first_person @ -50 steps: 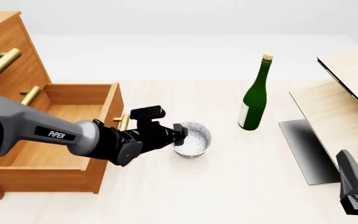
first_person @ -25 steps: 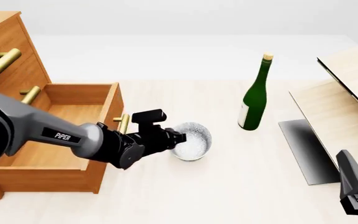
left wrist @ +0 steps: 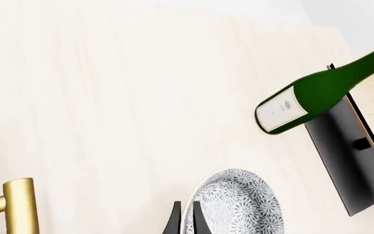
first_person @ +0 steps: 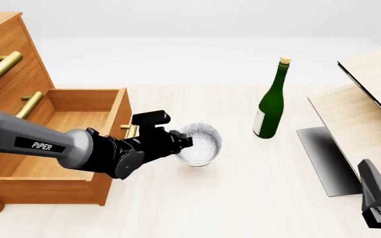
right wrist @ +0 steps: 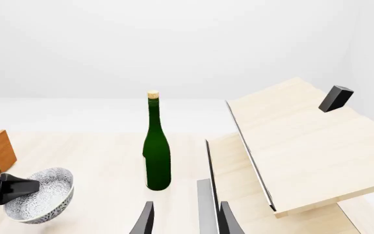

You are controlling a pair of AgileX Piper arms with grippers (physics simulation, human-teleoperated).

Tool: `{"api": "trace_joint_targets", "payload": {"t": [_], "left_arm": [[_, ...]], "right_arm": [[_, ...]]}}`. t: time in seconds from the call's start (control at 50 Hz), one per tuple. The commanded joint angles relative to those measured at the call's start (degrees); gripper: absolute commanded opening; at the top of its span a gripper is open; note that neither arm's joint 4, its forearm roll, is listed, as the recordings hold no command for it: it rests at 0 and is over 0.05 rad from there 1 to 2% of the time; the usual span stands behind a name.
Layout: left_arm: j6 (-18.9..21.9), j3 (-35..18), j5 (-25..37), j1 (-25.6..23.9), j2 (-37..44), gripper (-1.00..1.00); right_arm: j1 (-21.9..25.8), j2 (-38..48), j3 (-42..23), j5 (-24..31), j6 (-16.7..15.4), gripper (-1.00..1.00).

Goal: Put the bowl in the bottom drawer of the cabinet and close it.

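The speckled white-grey bowl [first_person: 202,143] hangs tilted just above the table, right of the open bottom drawer [first_person: 78,124] of the orange-brown cabinet [first_person: 8,64]. My left gripper [first_person: 186,140] is shut on the bowl's near rim. The left wrist view shows the thin fingers [left wrist: 174,223] pinching the rim of the bowl [left wrist: 239,207], beside the drawer's brass handle [left wrist: 19,204]. My right gripper [first_person: 380,206] rests low at the front right, far from the bowl. In its own view its fingers [right wrist: 146,219] stand apart and hold nothing, and the bowl [right wrist: 43,199] is in sight.
A green wine bottle [first_person: 271,104] stands upright behind and to the right of the bowl. A pale slanted wooden structure [first_person: 362,109] with a dark base [first_person: 323,158] fills the right side. The two upper drawers [first_person: 2,69] are shut.
The left gripper has raised the bowl off the table and tilted it, drifting slightly left toward the drawer. The right arm has not moved.
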Motion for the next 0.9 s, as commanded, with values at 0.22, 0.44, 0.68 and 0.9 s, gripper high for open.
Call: {"api": "trace_joint_targets", "payload": {"t": [0.22, 0.44, 0.68, 0.9], "left_arm": [[2.7, 2.1, 0.0, 1.1, -4.9, -1.00], [3.2, 2.9, 0.0, 0.9, -6.9, -1.00], [5.5, 4.5, 0.3, 1.9, -10.7, -1.00], [6.8, 5.6, 1.0, 2.3, -13.5, -1.00]], "right_arm": [[0.0, 0.0, 0.0, 0.0, 0.0, 1.00], [0.0, 0.0, 0.0, 0.0, 0.0, 1.00], [0.0, 0.0, 0.0, 0.0, 0.0, 1.00], [0.0, 0.0, 0.0, 0.0, 0.0, 1.00]]}}
